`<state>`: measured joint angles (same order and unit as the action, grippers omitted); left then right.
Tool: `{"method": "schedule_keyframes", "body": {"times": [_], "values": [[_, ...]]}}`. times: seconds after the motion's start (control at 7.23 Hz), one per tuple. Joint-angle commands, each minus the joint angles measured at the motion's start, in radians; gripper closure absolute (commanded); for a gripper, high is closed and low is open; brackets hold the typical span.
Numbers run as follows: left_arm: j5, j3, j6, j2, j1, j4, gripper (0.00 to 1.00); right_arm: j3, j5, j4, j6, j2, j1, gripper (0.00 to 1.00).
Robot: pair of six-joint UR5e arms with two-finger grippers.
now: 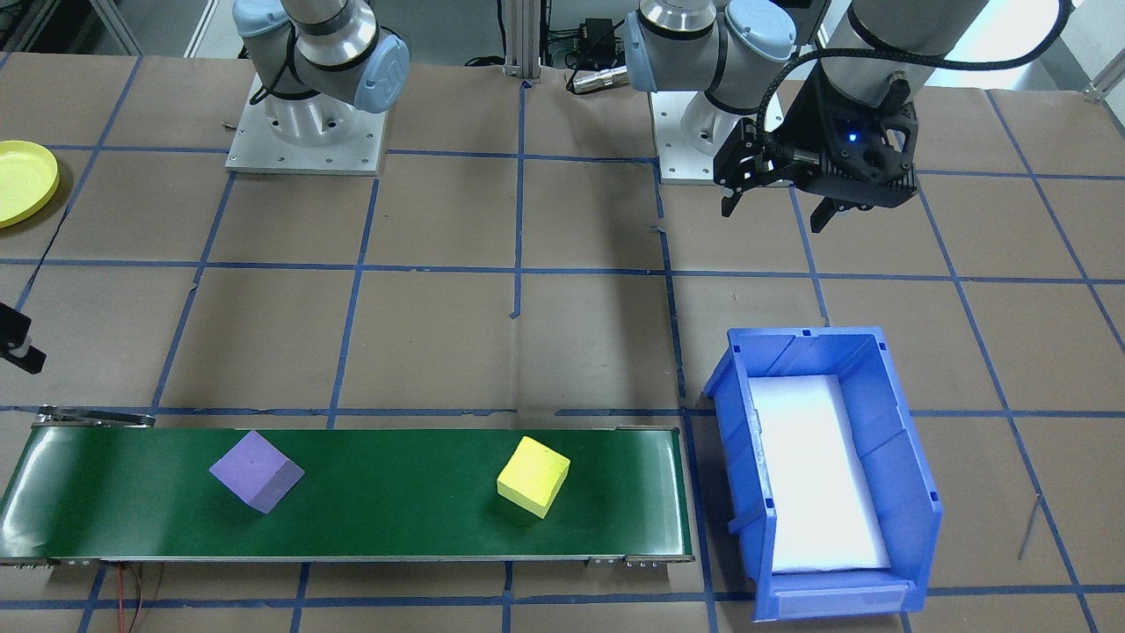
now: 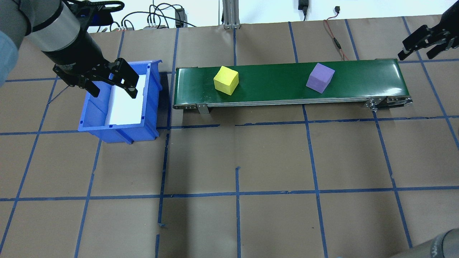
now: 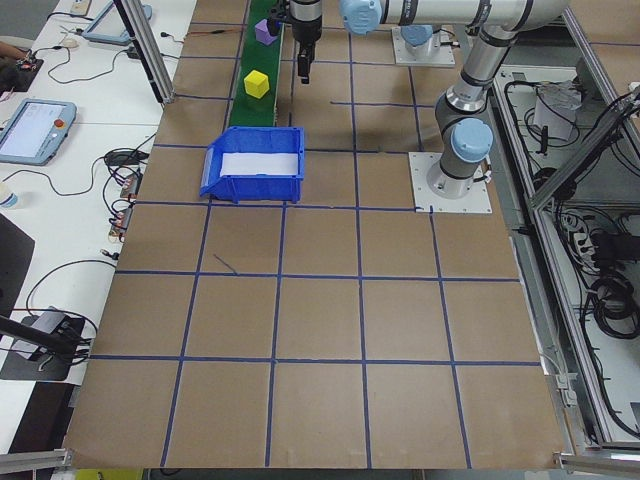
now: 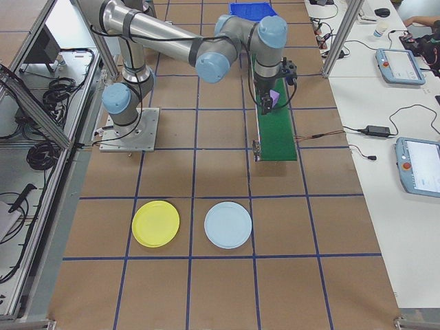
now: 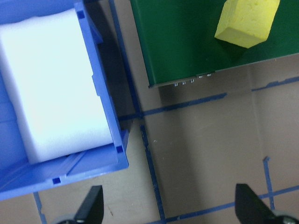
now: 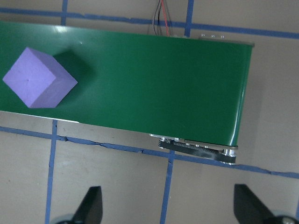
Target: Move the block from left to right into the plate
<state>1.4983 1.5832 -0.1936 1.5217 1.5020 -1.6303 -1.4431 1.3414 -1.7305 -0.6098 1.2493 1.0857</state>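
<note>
Two cubes, yellow (image 2: 226, 80) and purple (image 2: 320, 77), ride the belt (image 2: 283, 91) toward the right gripper (image 2: 423, 43) waiting at its 3 o'clock end (jaws spread, empty), left gripper (image 2: 109, 80) likewise agape over the table beside the bin (image 2: 118, 129).

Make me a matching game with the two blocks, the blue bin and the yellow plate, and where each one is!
Things:
1. purple block
2. yellow block
3. blue bin
4. yellow plate

Places:
A. on the brown table beside a pale blue plate
B. on the green belt, nearer the bin
C. on the table just past one end of the belt, with a white pad inside
D. on the green belt, nearer the end far from the bin

Pairs: 1-D, 2-B, 3-C, 4-A
</note>
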Motion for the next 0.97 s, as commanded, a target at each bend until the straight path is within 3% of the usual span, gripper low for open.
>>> {"method": "schedule_keyframes", "body": {"times": [0.0, 0.14, 0.55, 0.69, 0.83], "values": [[0.000, -0.015, 0.005, -0.032, -0.002, -0.045, 0.00, -0.008, -0.120, -0.072, 0.081, -0.121, -0.004, 0.00], [0.002, -0.015, 0.008, -0.044, -0.002, -0.048, 0.00, -0.025, -0.151, -0.099, 0.166, -0.145, -0.004, 0.00], [0.006, 0.006, 0.118, -0.072, -0.002, -0.117, 0.00, -0.065, -0.151, -0.126, 0.231, -0.146, 0.006, 0.00], [0.034, 0.009, 0.132, -0.071, -0.002, -0.120, 0.00, -0.069, -0.151, -0.129, 0.237, -0.146, 0.008, 0.00], [0.130, 0.009, 0.140, -0.068, -0.002, -0.111, 0.00, -0.069, -0.151, -0.130, 0.295, -0.143, 0.029, 0.00]]}}
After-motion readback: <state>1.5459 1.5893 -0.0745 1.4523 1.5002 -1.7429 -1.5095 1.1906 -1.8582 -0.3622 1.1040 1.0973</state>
